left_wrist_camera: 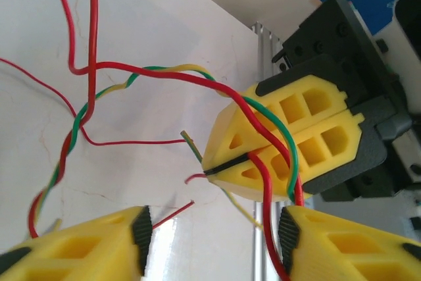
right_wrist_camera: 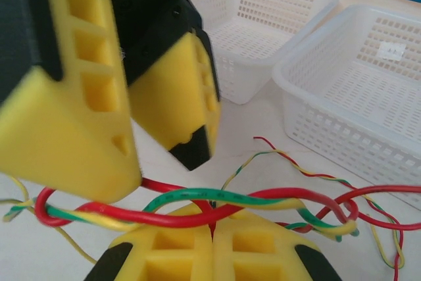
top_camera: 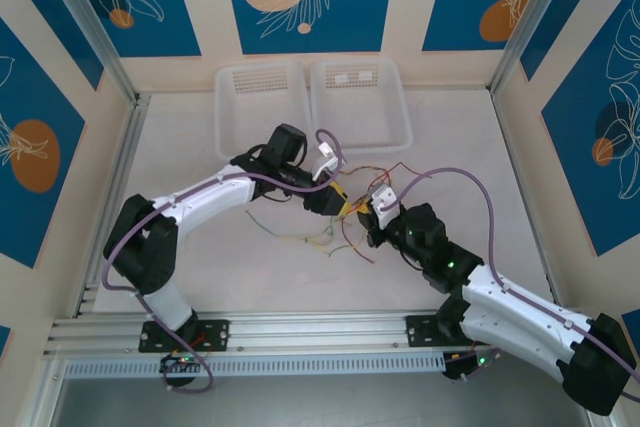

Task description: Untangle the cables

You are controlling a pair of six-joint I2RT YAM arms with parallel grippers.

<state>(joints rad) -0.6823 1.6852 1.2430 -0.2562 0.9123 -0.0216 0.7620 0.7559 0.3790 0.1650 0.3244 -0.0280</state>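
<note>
My right gripper (right_wrist_camera: 212,223) is clamped shut on the thin red, yellow and green wires (top_camera: 335,232) — twisted together at table centre. My left gripper (left_wrist_camera: 214,228), at their ten o'clock, stands part-open around one red strand (left_wrist_camera: 266,189). Nothing's separated yet, I judge — nearly everything remains.

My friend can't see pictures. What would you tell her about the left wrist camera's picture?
A yellow right gripper, shut on tangled cables, sits mid-picture; a red one and a twisted green-and-yellow one drape across it. Below, the left gripper has its fingers apart above the white table.
</note>
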